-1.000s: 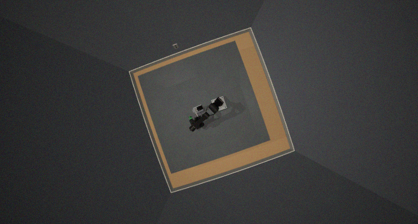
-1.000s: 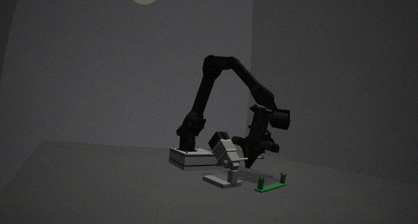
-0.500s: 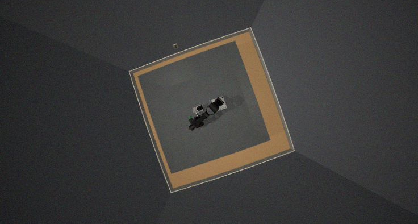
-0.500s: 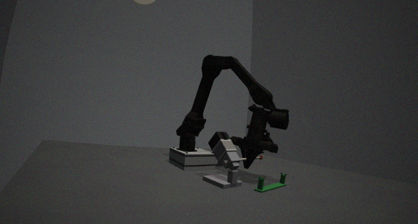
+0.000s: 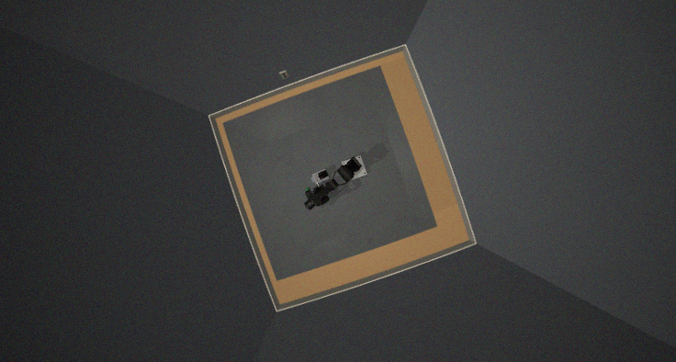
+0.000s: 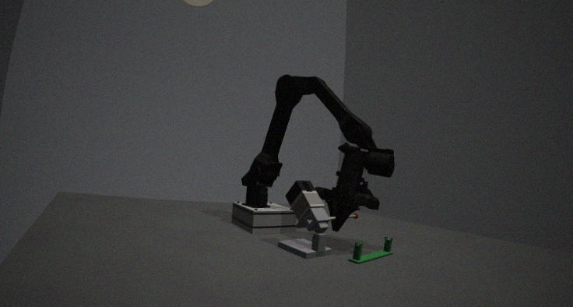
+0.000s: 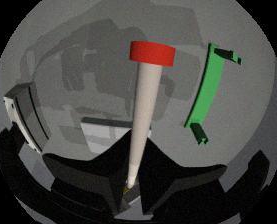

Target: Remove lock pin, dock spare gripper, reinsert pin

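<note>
My gripper (image 6: 340, 220) (image 7: 135, 134) is shut on the lock pin (image 6: 332, 218) (image 7: 146, 95), a pale shaft with a red head. The head points away from the mount. In the exterior view the shaft's other end reaches the side of a tilted grey-white body (image 6: 312, 205) with a dark upper end. It leans above the mount's post (image 6: 319, 242) and base plate (image 6: 291, 245) (image 7: 109, 134). Whether the pin's tip is inside a hole is hidden. I cannot tell the spare gripper from the socket in that tilted body, nor see a spigot.
A green rack (image 6: 372, 256) (image 7: 209, 90) with two upright posts stands beside the mount, bearing nothing. The arm's own white base (image 6: 242, 218) (image 7: 29, 117) is behind the mount in the exterior view. My wrist is close beside the tilted body.
</note>
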